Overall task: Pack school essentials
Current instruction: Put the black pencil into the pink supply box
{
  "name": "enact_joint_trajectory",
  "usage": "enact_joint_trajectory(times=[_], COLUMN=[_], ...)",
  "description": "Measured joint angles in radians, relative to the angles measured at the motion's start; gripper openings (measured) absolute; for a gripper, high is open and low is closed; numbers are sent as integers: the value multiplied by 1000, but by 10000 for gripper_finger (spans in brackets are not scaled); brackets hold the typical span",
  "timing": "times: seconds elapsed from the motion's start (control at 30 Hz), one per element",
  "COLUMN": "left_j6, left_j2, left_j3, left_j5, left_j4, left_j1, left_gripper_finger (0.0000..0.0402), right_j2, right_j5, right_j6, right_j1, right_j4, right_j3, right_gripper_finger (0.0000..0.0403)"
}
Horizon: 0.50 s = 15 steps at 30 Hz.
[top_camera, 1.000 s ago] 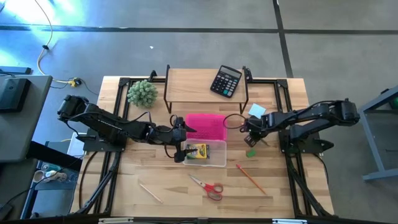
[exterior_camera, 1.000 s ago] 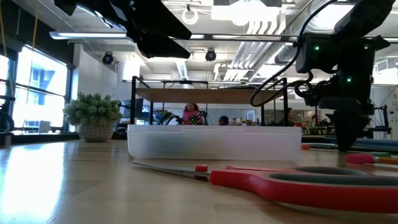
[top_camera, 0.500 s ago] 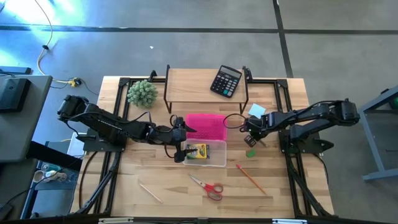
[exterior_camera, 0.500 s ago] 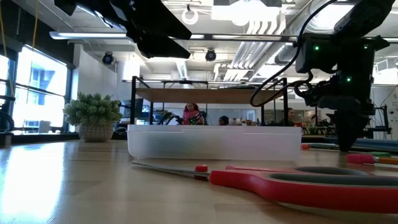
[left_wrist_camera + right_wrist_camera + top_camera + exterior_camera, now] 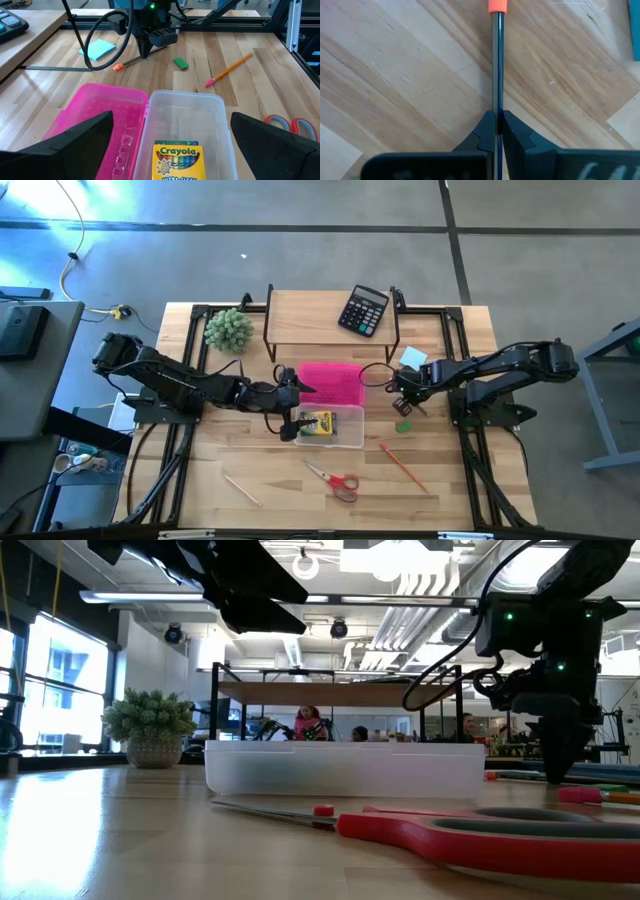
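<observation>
My left gripper hangs open above a clear box in which the yellow-green crayon box lies flat. My right gripper is shut on a thin dark pencil with an orange end, to the right of the box and beside the light-blue notepad. The green eraser, the orange pencil, the red-handled scissors and the pale wooden stick lie flat on the table, untouched. My right gripper pinches the dark pencil's shaft between its two fingertips, coming from above and pointing down, the fingers across it. The shaft runs out from the fingers to its orange end, which sits low at the table; whether it touches the wood, I cannot tell.
A pink lid lies open behind the clear box. At the far edge a raised wooden shelf carries the black calculator, with the fuzzy green plant to its left. Bare wood shows along the near left of the table.
</observation>
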Motion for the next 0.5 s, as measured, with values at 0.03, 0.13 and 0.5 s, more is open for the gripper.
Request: enact_joint_trajectory(times=[0.03,0.13,0.5], left_j6=[0,0,0], left_j2=[0,0,0], left_j3=[0,0,0], left_j5=[0,0,0], left_j4=[0,0,-9], left_j1=[0,0,0], left_gripper_finger=[392,392,392], right_j2=[0,-1,-69], right_j5=[0,3,-8], right_j6=[0,0,19], right_j1=[0,0,39], right_j4=[0,0,18], right_j3=[0,0,-7], right_gripper_finger=[4,3,3])
